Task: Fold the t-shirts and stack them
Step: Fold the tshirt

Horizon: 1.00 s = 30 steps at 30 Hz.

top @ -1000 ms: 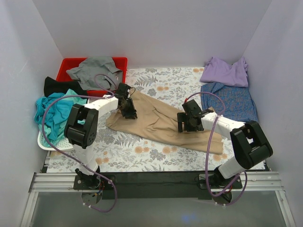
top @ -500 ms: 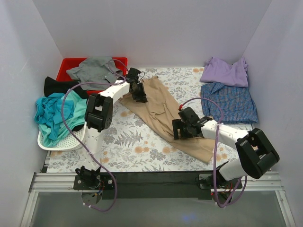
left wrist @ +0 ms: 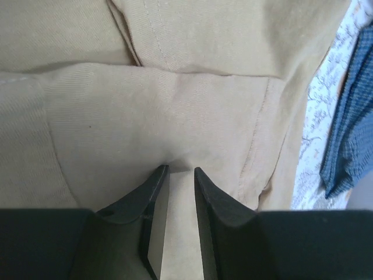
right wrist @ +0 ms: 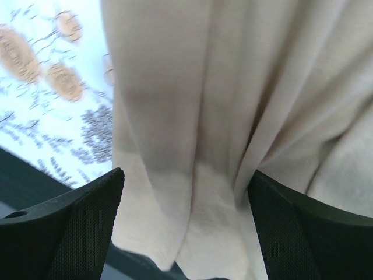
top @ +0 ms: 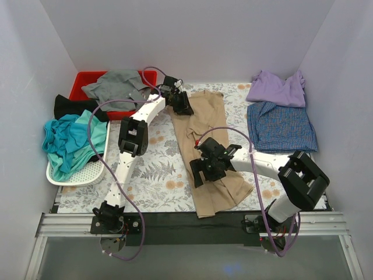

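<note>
Tool (left wrist: 180,169) — tight on tan t-shirt (left wrist: 175,105)

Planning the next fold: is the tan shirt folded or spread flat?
Loosely folded, not spread: the tan shirt lies as a long narrow strip, and the left wrist view shows overlapping layers.

Tan shirt, half seen

Between the wide jaws of the right gripper (right wrist: 185,175) the plain tan-beige cloth t-shirt (right wrist: 192,105) is smeared with blur and runs off the top edge; right of the narrow jaws of the left gripper (left wrist: 180,170), the blue-checked cloth t-shirt (left wrist: 355,116) is cropped at the edge.
</note>
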Each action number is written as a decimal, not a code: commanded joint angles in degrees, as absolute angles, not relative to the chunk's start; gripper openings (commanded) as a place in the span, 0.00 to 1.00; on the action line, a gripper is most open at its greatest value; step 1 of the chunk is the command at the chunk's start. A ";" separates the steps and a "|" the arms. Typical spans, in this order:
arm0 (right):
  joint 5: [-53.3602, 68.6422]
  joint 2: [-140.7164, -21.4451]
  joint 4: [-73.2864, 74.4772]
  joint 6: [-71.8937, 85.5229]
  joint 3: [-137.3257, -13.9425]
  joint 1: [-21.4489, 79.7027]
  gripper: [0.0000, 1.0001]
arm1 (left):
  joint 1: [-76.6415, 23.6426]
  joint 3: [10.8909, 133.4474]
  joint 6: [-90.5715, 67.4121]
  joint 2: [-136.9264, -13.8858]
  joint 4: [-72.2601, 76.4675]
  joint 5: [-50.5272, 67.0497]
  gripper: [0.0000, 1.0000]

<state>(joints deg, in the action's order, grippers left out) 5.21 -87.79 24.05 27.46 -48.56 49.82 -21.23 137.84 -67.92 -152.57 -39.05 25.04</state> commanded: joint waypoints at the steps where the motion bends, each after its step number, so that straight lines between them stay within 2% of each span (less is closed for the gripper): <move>1: 16.95 -92.98 30.41 27.95 -48.33 52.82 0.91 | -21.88 138.07 -66.89 -154.42 -37.44 33.30 0.24; 9: 17.67 -98.87 30.06 23.73 -58.08 55.90 0.91 | -24.08 142.47 -65.75 -158.73 -33.67 42.09 0.30; 12: 6.19 -96.95 34.97 24.79 -62.64 55.81 0.92 | -24.43 141.16 -63.38 -155.59 -33.75 40.88 0.30; 13: -1.42 -95.99 36.29 24.61 -63.88 55.81 0.93 | -24.43 139.59 -62.59 -153.39 -32.88 38.43 0.30; 16: -12.35 -91.59 38.93 22.86 -68.19 55.46 0.95 | -24.17 135.18 -60.47 -145.32 -31.47 31.15 0.31; 22: -26.52 -85.70 39.38 21.62 -74.34 50.13 0.98 | -20.13 130.27 -64.07 -134.92 -28.83 25.15 0.32; 27: -22.95 -89.29 35.96 18.99 -76.99 37.02 0.98 | -18.02 119.82 -64.86 -127.54 -30.15 22.41 0.29; 30: -13.38 -92.19 27.71 17.75 -76.99 29.02 0.97 | -18.10 109.54 -66.17 -120.98 -27.69 23.73 0.27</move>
